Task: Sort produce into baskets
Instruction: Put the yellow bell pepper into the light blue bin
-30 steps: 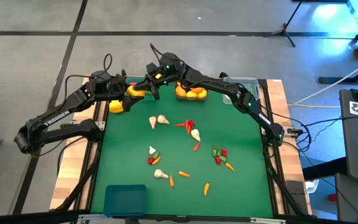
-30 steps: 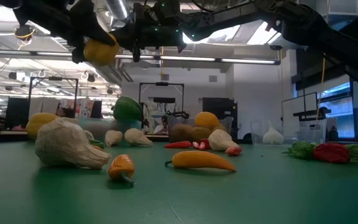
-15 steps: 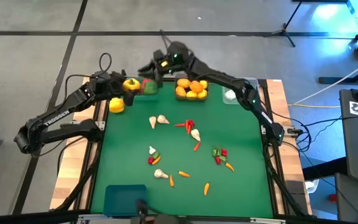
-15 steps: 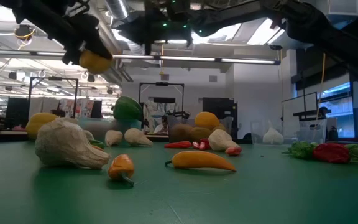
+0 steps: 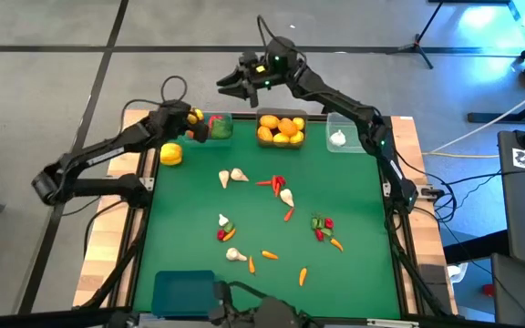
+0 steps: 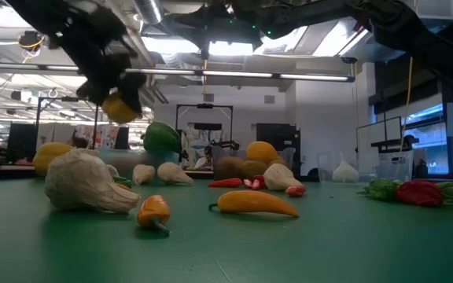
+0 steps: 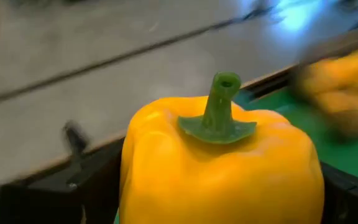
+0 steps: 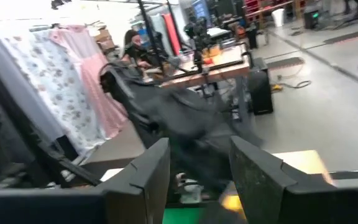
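**Pepper in the left hand, above the far-left corner**

Pepper first: we carry a glossy yellow toy bell pepper with a green stem in our left hand, held off the green table at its far-left corner, just beside a green pepper that sits in a bin we can barely make out. In the low view the pepper hangs clear above the produce lying on the mat. The fingers stand wide because the pepper is broad; they pinch it across its flanks, stem pointing away from the wrist.

We judge the pepper light, hollow and stiff, with a smooth moulded skin that could slide under a loose grip. Its rounded lobes give little flat surface, so the widest part of the body is the place to hold it, never the thin stem.

Our right hand hovers beyond the table's far edge, above the floor, with its fingers apart and nothing between them.

A second yellow pepper lies at the left edge. Round orange and yellow fruits fill a bin at the far edge, and a white garlic bulb sits in the clear bin beside them. Garlic, chillies and small orange peppers lie loose mid-table; the opaque blue bin waits at the near edge.
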You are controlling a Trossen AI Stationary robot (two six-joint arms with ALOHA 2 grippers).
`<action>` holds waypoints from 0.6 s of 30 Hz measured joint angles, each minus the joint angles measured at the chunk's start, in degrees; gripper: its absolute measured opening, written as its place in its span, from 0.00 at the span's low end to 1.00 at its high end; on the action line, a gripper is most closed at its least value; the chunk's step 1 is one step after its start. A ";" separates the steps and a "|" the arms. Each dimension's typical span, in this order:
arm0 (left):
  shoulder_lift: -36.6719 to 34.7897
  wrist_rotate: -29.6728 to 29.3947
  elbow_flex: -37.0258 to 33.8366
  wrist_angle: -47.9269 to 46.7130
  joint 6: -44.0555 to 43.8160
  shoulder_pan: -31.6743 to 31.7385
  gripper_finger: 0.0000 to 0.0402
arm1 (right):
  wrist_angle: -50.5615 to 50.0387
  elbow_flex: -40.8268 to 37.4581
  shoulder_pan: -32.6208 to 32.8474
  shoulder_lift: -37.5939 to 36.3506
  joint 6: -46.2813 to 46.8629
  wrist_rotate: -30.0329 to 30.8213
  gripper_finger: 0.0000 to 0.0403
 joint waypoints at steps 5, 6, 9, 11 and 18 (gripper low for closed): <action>7.37 -2.31 0.00 4.93 -1.82 2.95 0.84 | -0.14 0.01 -0.05 -1.36 1.83 -4.72 0.40; 8.37 -2.30 0.00 6.43 -1.92 3.42 0.84 | -0.11 0.01 0.05 -1.41 2.15 -5.53 0.40; 9.96 -2.28 0.00 11.93 -1.97 4.92 0.84 | -0.84 0.01 0.06 -1.57 3.58 -7.65 0.40; 10.32 -2.29 0.00 15.37 -1.92 5.99 0.84 | -0.90 0.01 0.06 -1.68 3.77 -8.42 0.40; 10.36 -1.36 -2.37 23.16 -1.52 9.43 0.84 | -1.35 0.01 0.06 -1.74 5.81 -10.03 0.40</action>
